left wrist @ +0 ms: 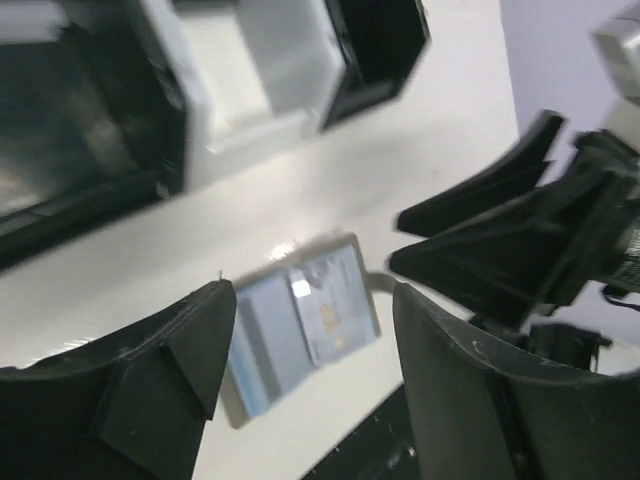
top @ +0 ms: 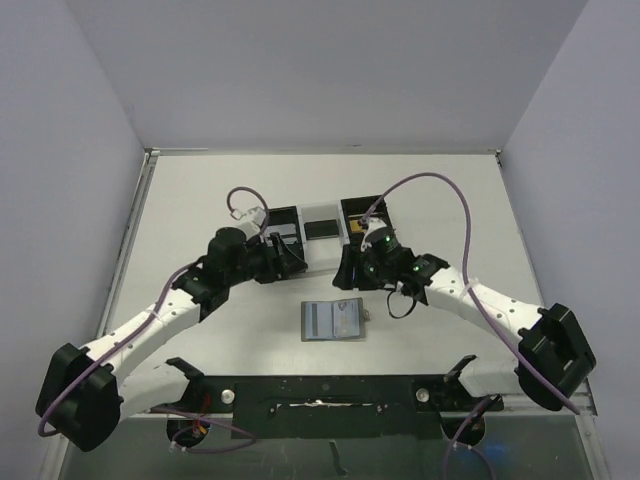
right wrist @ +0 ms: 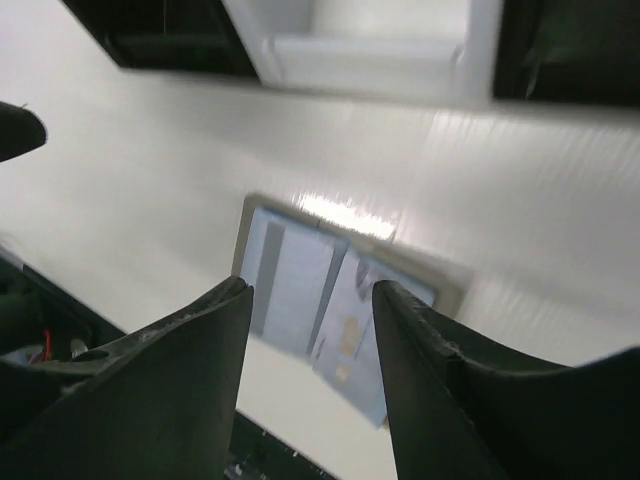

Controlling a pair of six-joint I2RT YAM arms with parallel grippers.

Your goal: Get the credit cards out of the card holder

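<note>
Card holder: small grey bifold, opened flat, inside facing up. Two blue-grey panels side by side, cards seated in pockets. Snap tab at 3 o'clock edge. Located approx. 6 o'clock of table ctr.

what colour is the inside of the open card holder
Pale blue-grey on both panels of the card holder, clearest in the right wrist view.

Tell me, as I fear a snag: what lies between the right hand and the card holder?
Nothing: only bare white table separates the right hand from the open card holder, clearest in the top external view.
</note>
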